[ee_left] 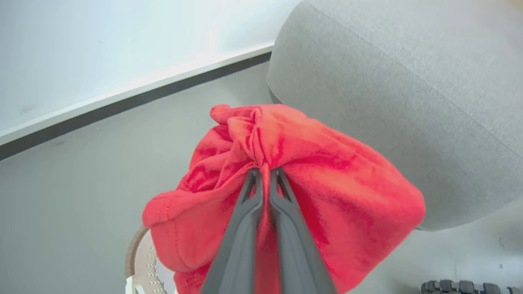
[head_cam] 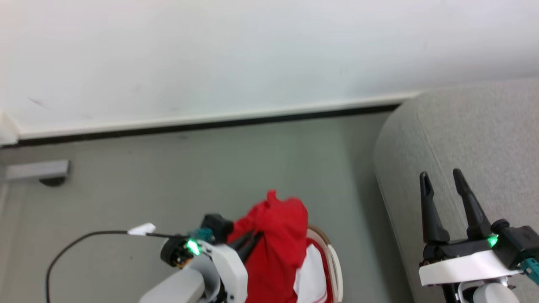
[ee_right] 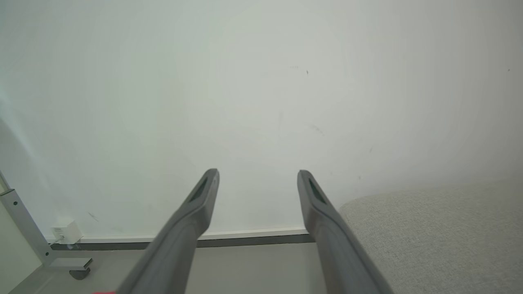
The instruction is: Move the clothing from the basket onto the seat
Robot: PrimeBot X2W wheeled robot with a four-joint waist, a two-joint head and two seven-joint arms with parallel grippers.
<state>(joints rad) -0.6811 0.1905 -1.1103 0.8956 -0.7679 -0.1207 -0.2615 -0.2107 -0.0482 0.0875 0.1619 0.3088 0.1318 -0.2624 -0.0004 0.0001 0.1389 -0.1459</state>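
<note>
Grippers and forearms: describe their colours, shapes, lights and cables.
The left gripper and right gripper each have two long, tapering dark grey fingers; the right's show a slot near each tip. Behind them come a white shell, a glowing green light and a teal connector. A black cable with a white tag runs to the left wrist.
</note>
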